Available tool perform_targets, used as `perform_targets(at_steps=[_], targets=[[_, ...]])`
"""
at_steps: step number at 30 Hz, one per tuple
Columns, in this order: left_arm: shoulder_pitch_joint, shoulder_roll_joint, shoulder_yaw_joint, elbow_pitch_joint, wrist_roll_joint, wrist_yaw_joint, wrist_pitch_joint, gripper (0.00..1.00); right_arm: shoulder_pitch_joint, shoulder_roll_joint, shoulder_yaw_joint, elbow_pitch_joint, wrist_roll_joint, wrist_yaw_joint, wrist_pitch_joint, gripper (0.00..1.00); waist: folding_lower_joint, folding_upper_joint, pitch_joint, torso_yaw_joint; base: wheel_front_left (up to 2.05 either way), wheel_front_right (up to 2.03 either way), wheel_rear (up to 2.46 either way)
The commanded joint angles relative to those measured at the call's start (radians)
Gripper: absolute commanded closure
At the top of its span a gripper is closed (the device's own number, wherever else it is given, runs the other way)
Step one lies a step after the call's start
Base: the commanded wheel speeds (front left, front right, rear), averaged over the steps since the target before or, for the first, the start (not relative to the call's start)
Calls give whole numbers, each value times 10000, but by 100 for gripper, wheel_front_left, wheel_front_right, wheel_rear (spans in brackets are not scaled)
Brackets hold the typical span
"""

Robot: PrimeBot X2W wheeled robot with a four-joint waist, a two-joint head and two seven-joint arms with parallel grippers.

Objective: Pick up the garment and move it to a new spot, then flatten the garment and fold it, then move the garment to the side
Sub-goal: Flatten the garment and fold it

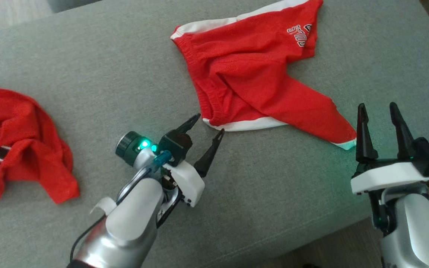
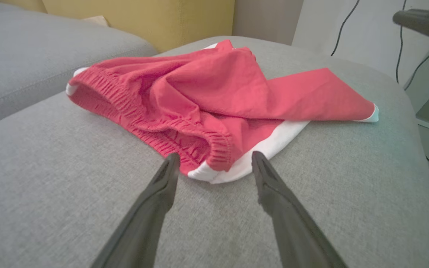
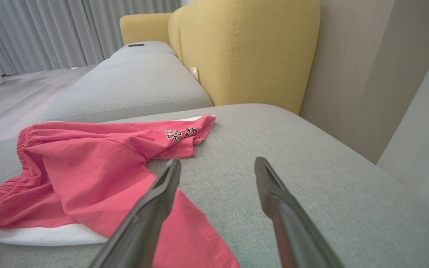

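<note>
While both pincers stand wide open, neither one holds anything.

Left pincer point(image 1: 210, 123): the two fingers are spread fully. Their tips lie on either side of the near corner of the shorts point(image 1: 248, 74), where the gathered red waistband meets the white side band. In the left wrist view one fingertip overlaps the waistband edge. Whether it touches the cloth cannot be told.

Right pincer point(image 1: 377, 105): the fingers are spread fully and point up the head view. Their tips are just beside the pointed, white-edged end of one red leg, apart from it. In the right wrist view one finger crosses in front of that leg and the other stands over bare cushion point(image 1: 106, 74).

Shorts: they lie crumpled on the grey cushion, between the two pincers and toward the far side. One leg is folded across toward the right pincer. The other leg, which carries black-and-white lettering, reaches the far edge.

Surroundings: a second red garment point(image 1: 13, 145) lies bunched at the left edge of the cushion, well apart from the shorts. A yellow backrest point(image 3: 248, 48) rises behind the cushion.
</note>
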Motion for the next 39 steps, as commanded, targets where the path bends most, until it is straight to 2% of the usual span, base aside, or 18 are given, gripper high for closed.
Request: perform_targets(at_steps=[1, 9, 10, 11, 20, 27, 39], targets=[[-462, 33, 231, -182, 54, 61, -51, 0, -337, -57, 226, -271, 85, -7, -103, 0, 0, 0, 100, -87, 0, 0, 0], [-999, 33, 28, 451, 24, 137, -51, 0, -508, -57, 329, -171, 164, -7, -188, 0, 0, 0, 389, -262, 0, 0, 0], [-1028, 33, 6, 524, -23, 136, -51, 29, -522, -57, 340, -159, 167, -7, -195, 0, 0, 0, 403, -269, 0, 0, 0], [-1057, 33, -31, 587, -58, 130, -51, 100, -537, -57, 341, -150, 165, -7, -201, 0, 0, 0, 409, -269, 0, 0, 0], [-851, 33, 91, -132, -364, 314, -51, 100, -538, -57, 351, -100, 111, -7, -189, 0, 0, 0, 220, 122, 0, 0, 0], [36, 104, 1093, -1585, -369, 583, -51, 100, -332, -57, 531, -4, -19, -7, 25, 0, 0, 0, -253, 896, 0, 0, 0], [1280, 150, 2265, -2208, -168, 782, -51, 100, 18, -156, 714, 266, -165, -7, 408, 0, 0, 0, -770, 2023, 0, 0, 0]])
